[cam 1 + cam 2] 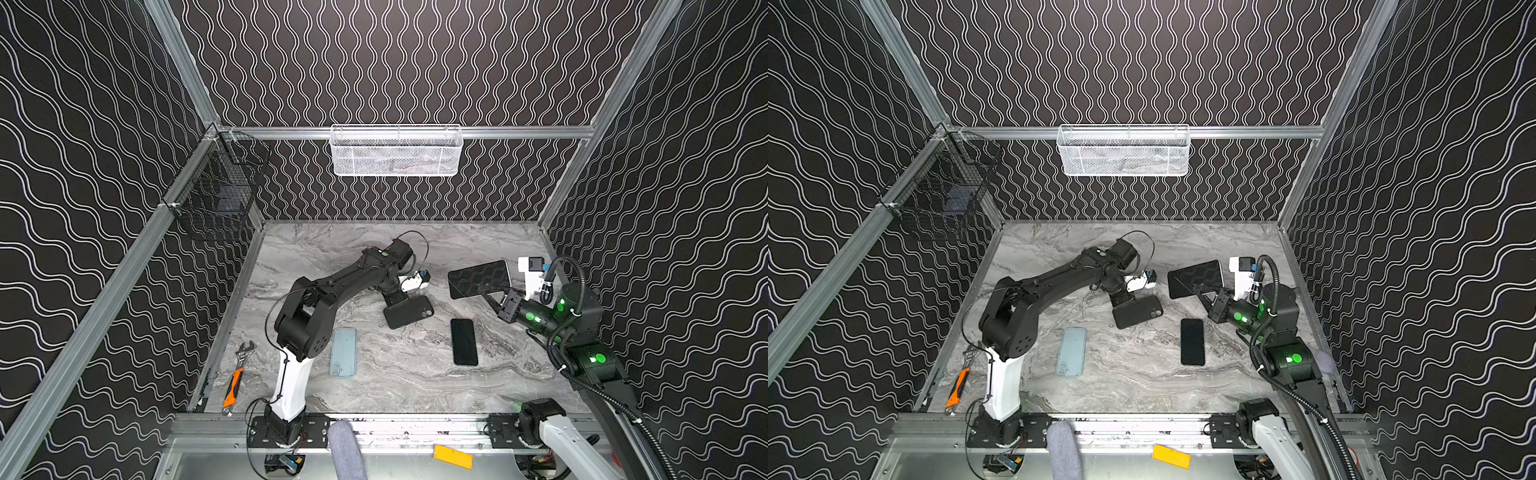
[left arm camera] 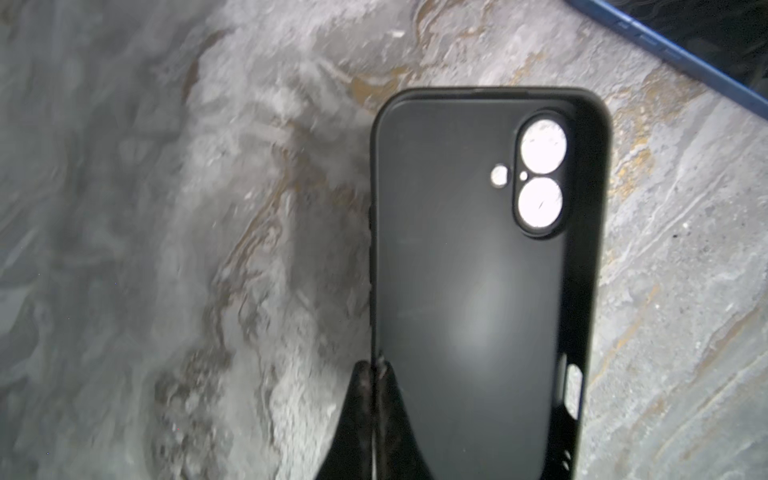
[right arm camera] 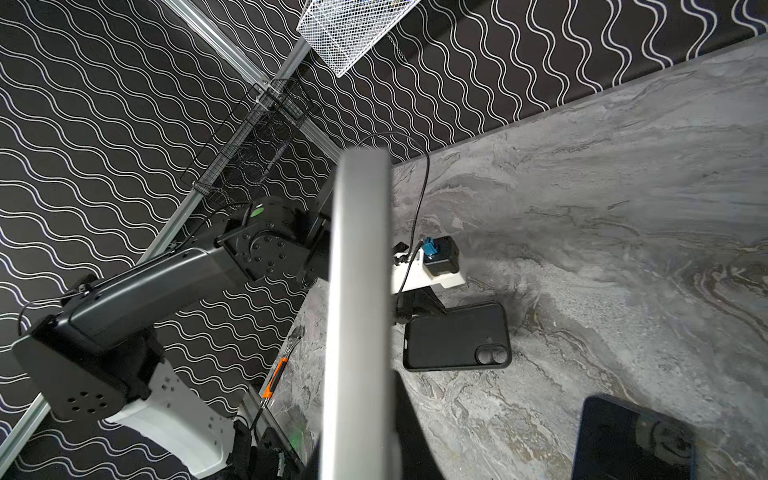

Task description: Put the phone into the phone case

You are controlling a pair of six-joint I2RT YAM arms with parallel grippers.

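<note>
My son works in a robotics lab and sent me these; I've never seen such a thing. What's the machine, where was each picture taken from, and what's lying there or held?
These are two robot arms at a marbled table, each ending in a two-finger gripper. The two wide pictures look down from overhead; the other two come from cameras on the arms' wrists. The left gripper is shut on the rim of a black phone case. The right gripper holds a phone raised off the table. Lying flat are a second phone, a light blue case and a wrench.
</note>
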